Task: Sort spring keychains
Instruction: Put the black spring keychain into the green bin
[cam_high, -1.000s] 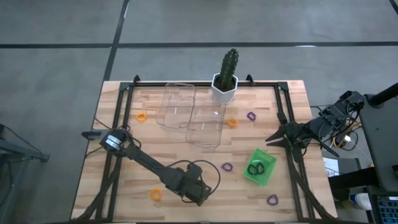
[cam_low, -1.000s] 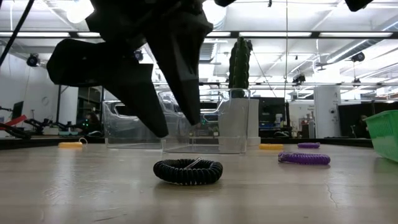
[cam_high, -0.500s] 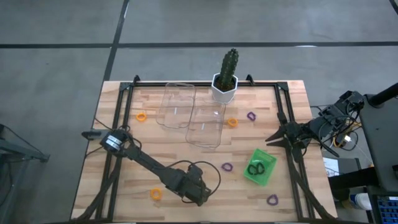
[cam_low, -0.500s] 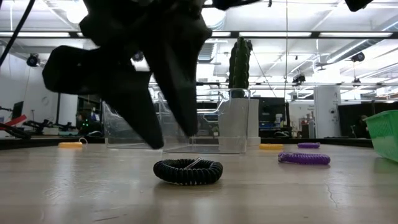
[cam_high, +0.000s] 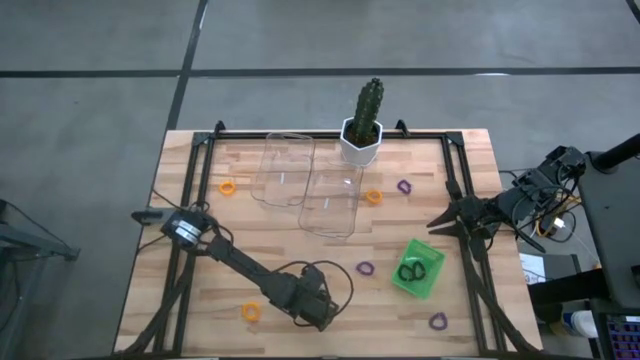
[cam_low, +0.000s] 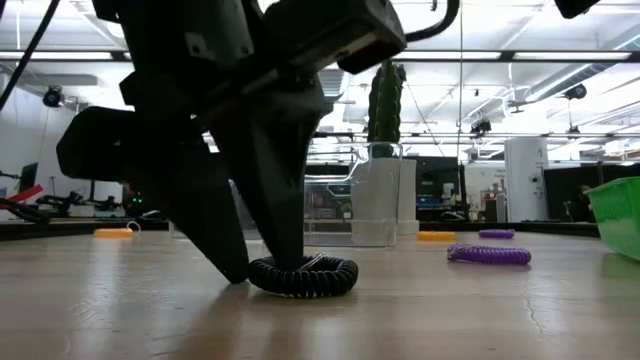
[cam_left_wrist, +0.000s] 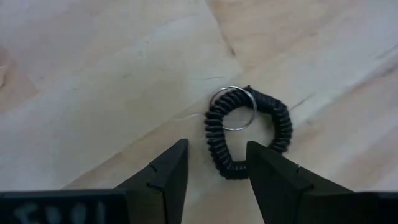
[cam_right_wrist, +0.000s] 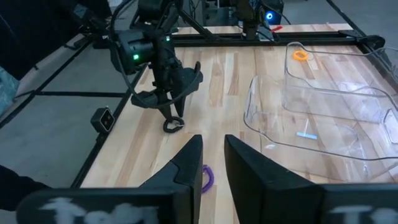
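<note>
Left gripper (cam_left_wrist: 212, 171) fingers spread, straddling near coil of black keychain (cam_left_wrist: 249, 138) on table (cam_high: 200, 290); right gripper (cam_high: 436, 222) parked at right edge, jaws slightly apart.

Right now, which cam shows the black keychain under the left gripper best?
Left wrist view: black keychain near mid-frame, metal ring visible, between the open left gripper's fingers. Low view shows it edge-on; right wrist view small and distant; high view hides it under the arm.

L claw (cam_low: 262, 272) straddles keychain (cam_low: 302, 276) on table (cam_low: 480, 310).
</note>
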